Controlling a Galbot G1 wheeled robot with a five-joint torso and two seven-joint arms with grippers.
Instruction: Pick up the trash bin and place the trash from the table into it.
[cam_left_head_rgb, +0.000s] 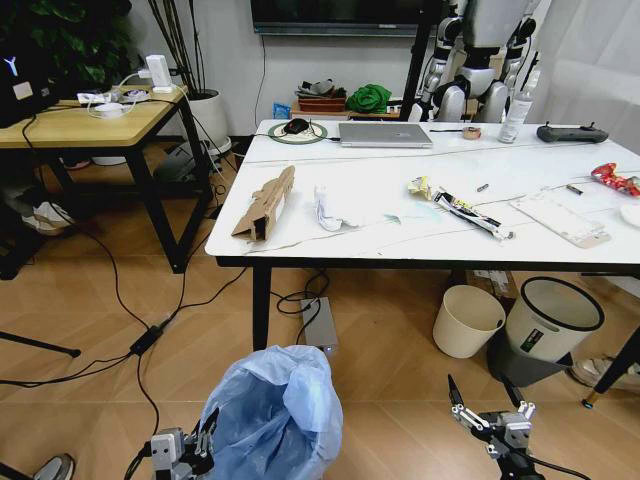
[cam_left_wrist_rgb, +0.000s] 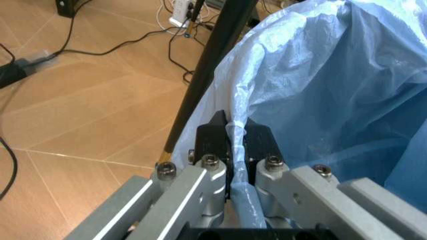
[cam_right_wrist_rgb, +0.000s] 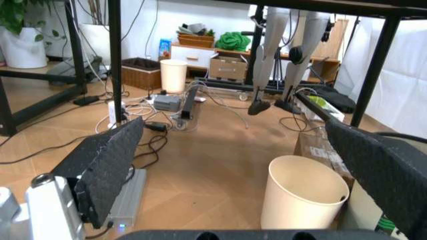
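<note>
Left hand (cam_left_wrist_rgb: 235, 131) clamped on the trash bin (cam_left_head_rgb: 275, 415) bag rim, right hand (cam_left_head_rgb: 490, 398) wide apart nearby

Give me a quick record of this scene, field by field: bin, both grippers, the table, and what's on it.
bin: blue-bagged trash bin on the floor in front of the table
left gripper: shut on the bin's bag rim
right gripper: open, low, below tabletop level, holding nothing
trash on table: cardboard strip, crumpled paper, wrappers, white packet
other: laptop at the table's far edge; cream bin under the table
</note>
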